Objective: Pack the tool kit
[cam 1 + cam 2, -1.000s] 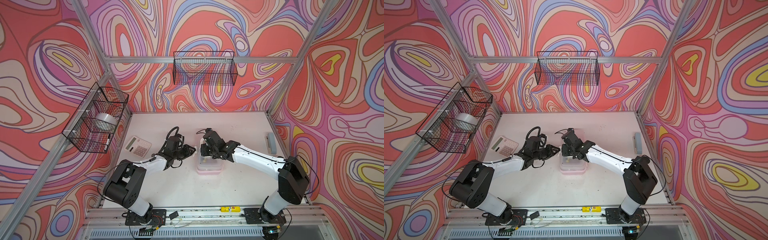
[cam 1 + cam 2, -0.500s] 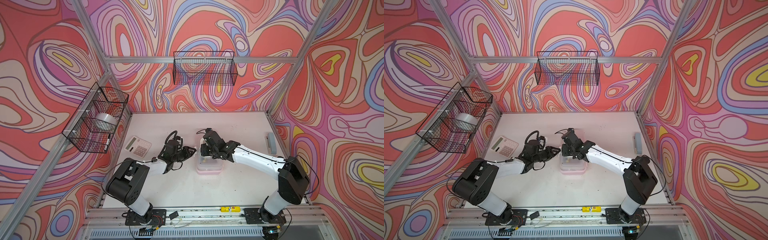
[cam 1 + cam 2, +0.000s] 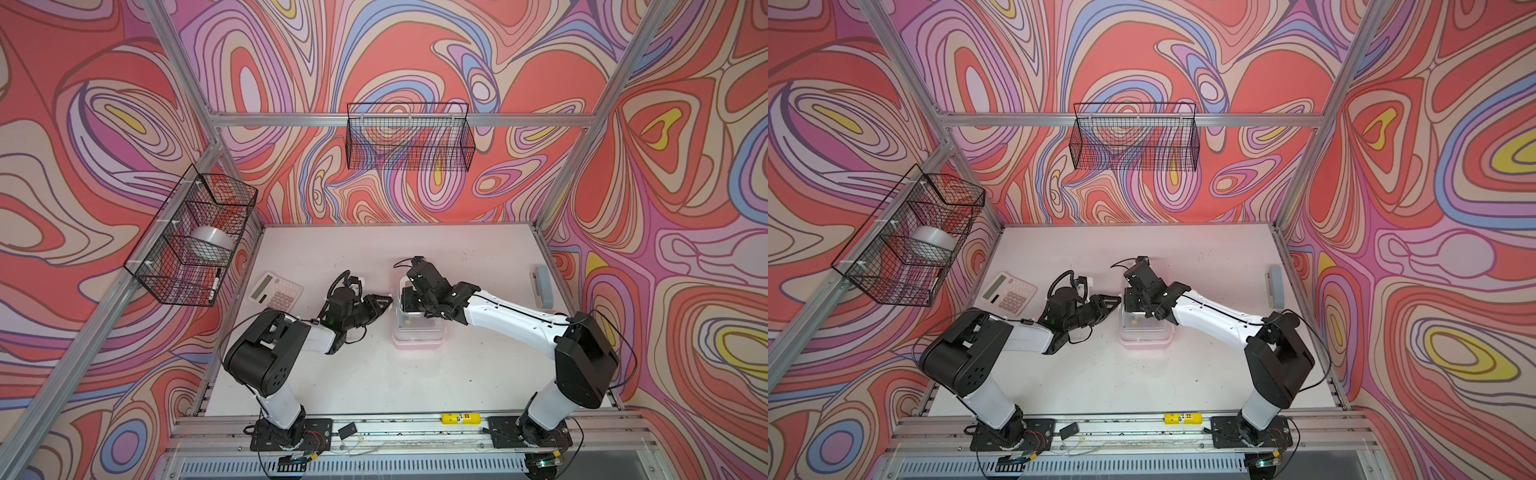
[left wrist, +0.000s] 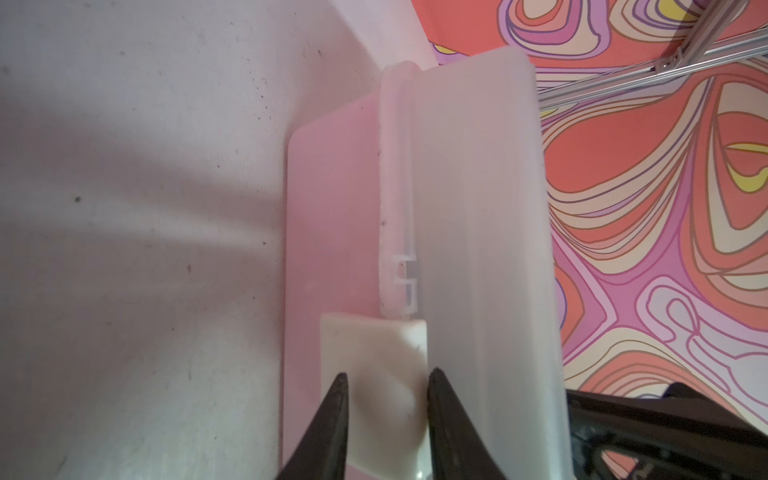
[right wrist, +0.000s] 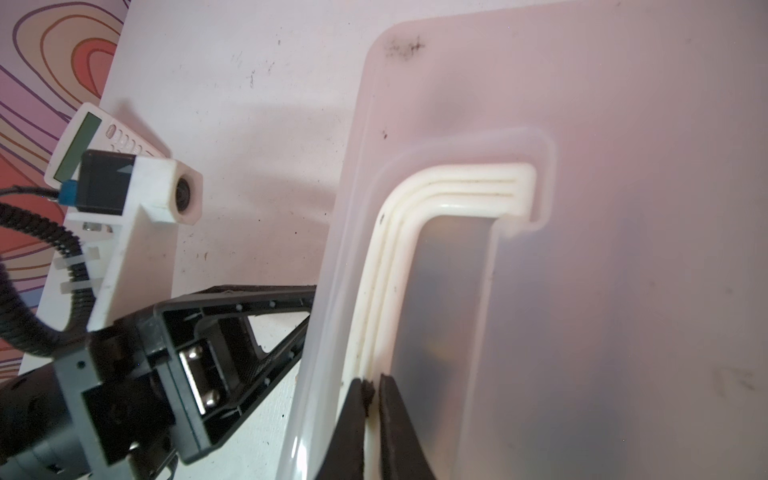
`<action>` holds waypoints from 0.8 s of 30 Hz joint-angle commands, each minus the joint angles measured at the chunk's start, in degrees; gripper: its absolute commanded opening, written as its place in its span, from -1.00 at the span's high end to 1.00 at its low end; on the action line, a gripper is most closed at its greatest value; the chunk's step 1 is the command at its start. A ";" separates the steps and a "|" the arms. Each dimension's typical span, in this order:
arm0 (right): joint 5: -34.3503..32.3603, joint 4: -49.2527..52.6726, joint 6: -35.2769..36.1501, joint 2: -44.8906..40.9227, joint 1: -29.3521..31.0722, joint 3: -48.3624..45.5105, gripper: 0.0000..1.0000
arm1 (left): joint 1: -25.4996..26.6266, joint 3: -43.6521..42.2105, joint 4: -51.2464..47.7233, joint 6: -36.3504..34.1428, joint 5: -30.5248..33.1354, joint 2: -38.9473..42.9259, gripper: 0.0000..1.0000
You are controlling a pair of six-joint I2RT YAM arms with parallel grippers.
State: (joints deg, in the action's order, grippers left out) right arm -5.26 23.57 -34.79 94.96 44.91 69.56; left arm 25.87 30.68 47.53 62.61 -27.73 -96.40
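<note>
The tool kit (image 3: 417,332) (image 3: 1144,332), a pink box under a translucent lid (image 5: 623,249), stands mid-table in both top views. My left gripper (image 3: 388,300) (image 4: 386,376) is at the box's left side. Its jaws stand a little apart, one on each side of the white latch (image 4: 374,353) below the lid's edge (image 4: 478,208). My right gripper (image 3: 409,305) (image 5: 376,380) reaches down onto the lid from above. It is shut, with its tips resting against the white handle (image 5: 457,187) set into the lid. The contents show only as faint yellow blurs through the lid.
A white calculator (image 3: 275,291) lies left of my left arm. A grey-blue stapler (image 3: 542,286) lies by the right wall. Wire baskets hang on the left wall (image 3: 195,237), holding a tape roll, and on the back wall (image 3: 409,137). A yellow object (image 3: 460,418) lies on the front rail.
My left gripper has stayed at the box's side, with the jaws spreading a little. The right arm and the box have stayed put.
</note>
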 commanded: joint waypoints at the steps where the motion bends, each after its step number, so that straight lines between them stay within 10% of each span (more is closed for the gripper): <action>1: 1.67 8.16 0.69 3.52 0.64 -1.66 0.78 | 2.26 2.07 -9.16 -4.11 -2.38 3.25 0.23; 7: 0.01 9.54 2.20 -1.15 -1.79 0.49 0.56 | 1.60 7.20 -25.52 -11.45 3.32 10.71 -0.08; 12: 0.79 9.64 3.86 -4.73 -4.36 2.15 0.33 | 0.69 11.16 -34.64 -15.92 6.85 14.71 -0.96; 24: -14.27 14.30 9.82 -19.13 -9.97 -0.12 -0.65 | -0.21 15.36 -54.17 -26.99 28.04 25.26 -1.00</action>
State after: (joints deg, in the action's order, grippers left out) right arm -10.31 35.22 -27.73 79.35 36.27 71.46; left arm 26.15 45.15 1.48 41.06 -11.20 -74.70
